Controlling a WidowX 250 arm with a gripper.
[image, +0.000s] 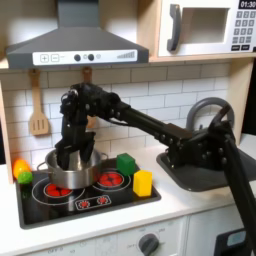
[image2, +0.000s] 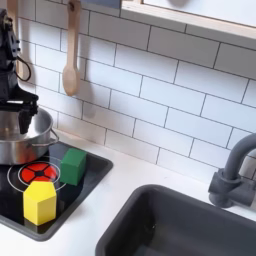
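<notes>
From my station I saw the gripper (image: 70, 152) lowered over the silver pot (image: 70, 172), which sat on the left burner of the toy stove (image: 140, 198) in the first exterior view. Its fingers reached down at the pot's rim, but I could not tell whether they were spread or closed on anything. In the second exterior view the gripper (image2: 20, 118) hung at the pot's (image2: 25, 145) twelve o'clock. A green block (image: 126, 163) lay at the pot's three o'clock, a yellow block (image: 143, 182) at about four o'clock. A wooden spatula (image: 39, 105) hung on the tiled wall at eleven o'clock. The sink (image2: 190, 225) lay well apart.
</notes>
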